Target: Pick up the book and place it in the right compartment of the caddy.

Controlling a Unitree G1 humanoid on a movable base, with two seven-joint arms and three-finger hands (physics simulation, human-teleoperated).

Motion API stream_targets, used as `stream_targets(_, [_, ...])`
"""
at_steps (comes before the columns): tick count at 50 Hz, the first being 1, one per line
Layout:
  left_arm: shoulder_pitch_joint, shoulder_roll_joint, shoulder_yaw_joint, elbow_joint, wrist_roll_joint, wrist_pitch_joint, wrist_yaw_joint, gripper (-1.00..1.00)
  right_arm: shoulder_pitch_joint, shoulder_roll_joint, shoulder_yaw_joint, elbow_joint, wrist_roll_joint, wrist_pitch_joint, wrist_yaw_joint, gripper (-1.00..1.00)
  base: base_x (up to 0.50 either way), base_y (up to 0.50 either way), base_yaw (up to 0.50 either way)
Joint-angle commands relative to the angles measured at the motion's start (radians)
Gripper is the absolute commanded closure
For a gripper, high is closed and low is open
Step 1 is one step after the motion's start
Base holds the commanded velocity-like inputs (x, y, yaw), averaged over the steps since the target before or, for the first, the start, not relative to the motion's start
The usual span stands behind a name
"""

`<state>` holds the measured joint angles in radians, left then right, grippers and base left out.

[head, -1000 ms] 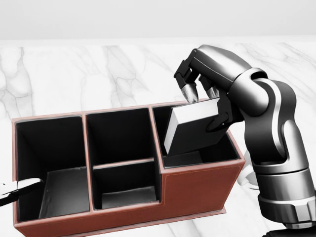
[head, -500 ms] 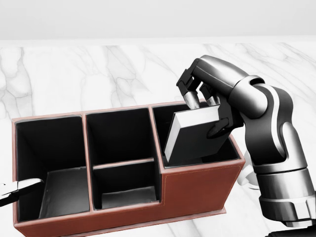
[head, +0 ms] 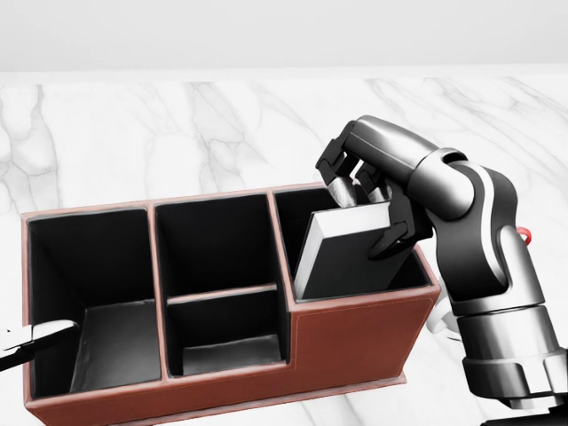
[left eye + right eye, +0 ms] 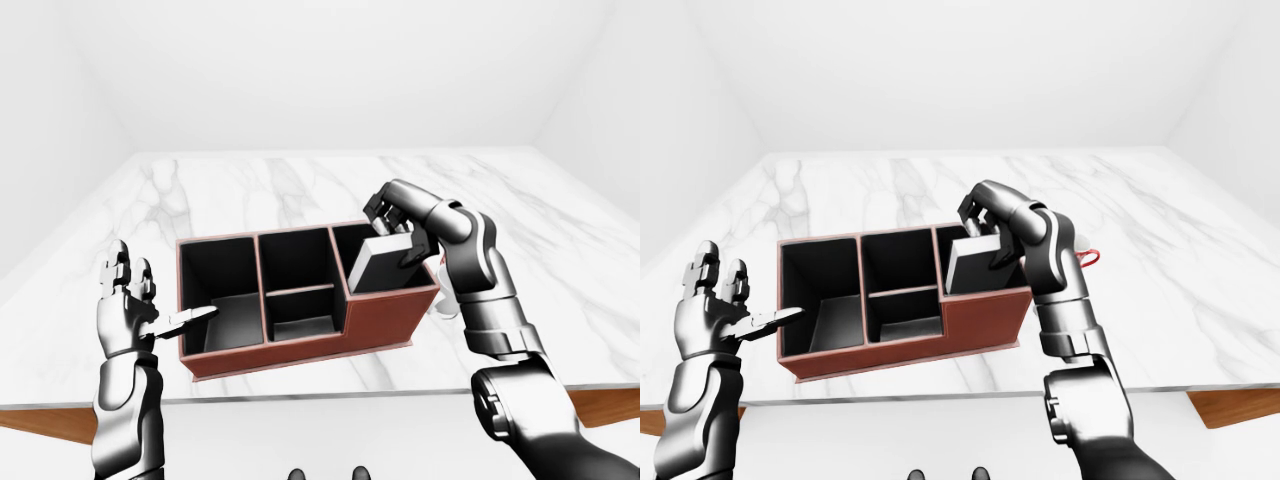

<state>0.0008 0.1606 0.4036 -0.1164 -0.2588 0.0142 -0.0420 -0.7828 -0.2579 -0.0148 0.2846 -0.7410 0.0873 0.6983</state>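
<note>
One right hand [image 3: 364, 191] clamped on tilted book [image 3: 342, 253], half inside caddy's [image 3: 355, 342] right compartment.

No readable text, labels, brands or numbers on any surface in view.

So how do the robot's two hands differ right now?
The right hand has its fingers closed on the book, which leans tilted in the caddy's right compartment; the left hand holds nothing. The right hand hangs over the caddy's right end, while the left hand stands upright beside its left end, fingers spread, one pointing into the left compartment. Both are the same dark metallic build.
</note>
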Motion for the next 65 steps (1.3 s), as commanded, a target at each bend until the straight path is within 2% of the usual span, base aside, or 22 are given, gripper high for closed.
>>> stream_targets(1, [0.001, 0.000, -0.001, 0.000, 0.001, -0.001, 0.000, -1.00, -0.001, 0.001, -0.012, 0.020, 0.010, 0.000, 0.000, 1.00, 0.00, 0.00, 0.00])
stream_targets(25, [0.002, -0.003, -0.005, 0.004, 0.005, -0.006, 0.000, -1.00, 0.008, -0.001, -0.012, 0.023, 0.026, 0.000, 0.000, 1.00, 0.00, 0.00, 0.00])
stream_targets(26, [0.002, -0.003, -0.005, 0.003, 0.005, -0.006, 0.000, -1.00, 0.007, -0.002, -0.012, 0.023, 0.025, 0.000, 0.000, 0.93, 0.00, 0.00, 0.00])
stream_targets(27, [0.002, -0.003, -0.004, 0.003, 0.004, -0.005, 0.000, -1.00, 0.006, -0.003, -0.013, 0.023, 0.025, 0.000, 0.000, 0.65, 0.00, 0.00, 0.00])
stream_targets(28, [0.002, -0.003, -0.004, 0.003, 0.004, -0.005, 0.001, -1.00, 0.006, -0.004, -0.013, 0.023, 0.024, 0.000, 0.000, 0.58, 0.00, 0.00, 0.00])
stream_targets(29, [0.000, -0.002, -0.004, 0.009, 0.004, -0.008, 0.000, -1.00, 0.004, -0.004, -0.014, 0.020, 0.023, 0.000, 0.000, 0.24, 0.00, 0.00, 0.00])
stream_targets(31, [0.000, -0.002, -0.005, 0.009, 0.005, -0.009, 0.000, -1.00, -0.003, -0.005, -0.015, 0.014, 0.022, 0.000, 0.000, -1.00, 0.00, 0.00, 0.00])
stream_targets(47, [-0.003, 0.001, -0.004, 0.016, 0.003, -0.011, 0.000, -1.00, -0.024, -0.018, -0.021, -0.087, 0.003, 0.000, 0.000, -1.00, 0.00, 0.00, 0.00])
stream_targets(52, [-0.003, 0.002, -0.004, 0.014, 0.002, -0.009, 0.001, -1.00, -0.084, -0.018, -0.048, -0.154, 0.039, 0.000, 0.000, -1.00, 0.00, 0.00, 0.00])
stream_targets(59, [0.000, 0.000, -0.003, 0.010, 0.002, -0.008, 0.000, -1.00, -0.117, -0.037, -0.025, -0.319, 0.044, 0.000, 0.000, -1.00, 0.00, 0.00, 0.00])
stream_targets(65, [0.002, -0.001, -0.002, 0.006, 0.002, -0.005, -0.001, -1.00, -0.147, -0.040, -0.026, -0.338, 0.035, 0.000, 0.000, -1.00, 0.00, 0.00, 0.00])
